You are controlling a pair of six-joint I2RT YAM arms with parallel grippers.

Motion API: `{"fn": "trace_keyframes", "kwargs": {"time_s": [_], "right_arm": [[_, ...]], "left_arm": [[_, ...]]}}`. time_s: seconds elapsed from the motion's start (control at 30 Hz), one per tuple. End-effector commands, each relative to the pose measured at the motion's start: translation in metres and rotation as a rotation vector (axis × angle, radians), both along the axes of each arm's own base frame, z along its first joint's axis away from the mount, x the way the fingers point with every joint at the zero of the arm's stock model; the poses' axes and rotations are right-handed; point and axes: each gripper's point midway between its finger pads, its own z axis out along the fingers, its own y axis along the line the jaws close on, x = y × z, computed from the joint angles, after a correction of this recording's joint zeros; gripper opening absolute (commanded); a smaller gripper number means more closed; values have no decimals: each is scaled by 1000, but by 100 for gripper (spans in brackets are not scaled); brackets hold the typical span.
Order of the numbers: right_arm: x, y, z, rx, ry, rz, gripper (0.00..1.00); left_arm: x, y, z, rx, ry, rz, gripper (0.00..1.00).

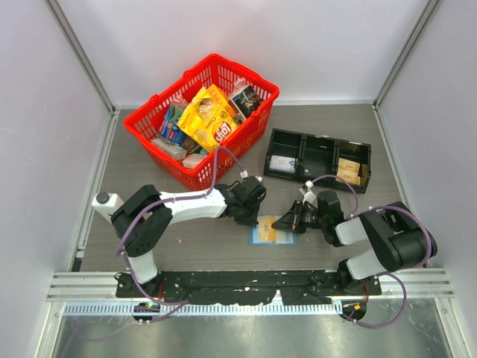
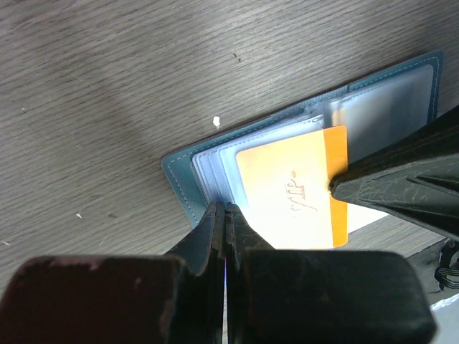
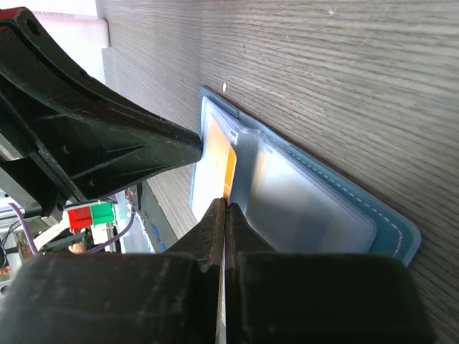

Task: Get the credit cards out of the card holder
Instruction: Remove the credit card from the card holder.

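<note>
The card holder (image 1: 285,238) lies open and flat on the table, blue with clear pockets; it also shows in the left wrist view (image 2: 179,170) and the right wrist view (image 3: 391,231). A tan-gold credit card (image 1: 266,228) lies on its left panel, partly out of a pocket (image 2: 287,197) (image 3: 219,154). My left gripper (image 1: 254,217) is shut, its tips resting on the holder's left panel edge (image 2: 226,209). My right gripper (image 1: 278,222) is shut, its tips touching the card's orange edge (image 3: 226,206). More tan cards (image 1: 348,170) lie in the tray.
A black three-compartment tray (image 1: 317,140) stands behind the holder to the right, with a pale grey-white card (image 1: 282,162) in its left compartment. A red basket (image 1: 149,138) full of packets stands at the back left. Walls enclose the table.
</note>
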Motion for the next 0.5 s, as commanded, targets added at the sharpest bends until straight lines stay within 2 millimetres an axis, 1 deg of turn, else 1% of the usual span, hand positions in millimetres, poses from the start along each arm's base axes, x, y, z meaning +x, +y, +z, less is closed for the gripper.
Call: {"fn": "trace_keyframes", "kwargs": {"time_s": [0.0, 0.03, 0.07, 0.23, 0.3, 0.33, 0.47], "right_arm": [[-2, -5, 4, 4, -3, -1, 1], [-1, -6, 5, 0, -12, -3, 1], [-2, -7, 3, -14, 12, -9, 1], [-1, -14, -4, -83, 20, -14, 1], [-2, -14, -4, -84, 22, -12, 1], [-1, -14, -4, -85, 20, -15, 1], [1, -13, -4, -81, 22, -12, 1]], "left_arm": [[-1, 10, -14, 48, 15, -7, 0], [-2, 10, -14, 48, 15, -9, 0], [-1, 9, -14, 45, 13, -9, 0], [0, 9, -10, 37, 5, -10, 0], [1, 6, -3, 17, -8, -10, 1], [-3, 2, 1, -12, 5, -24, 3], [-1, -13, 24, -108, -15, -35, 21]]}}
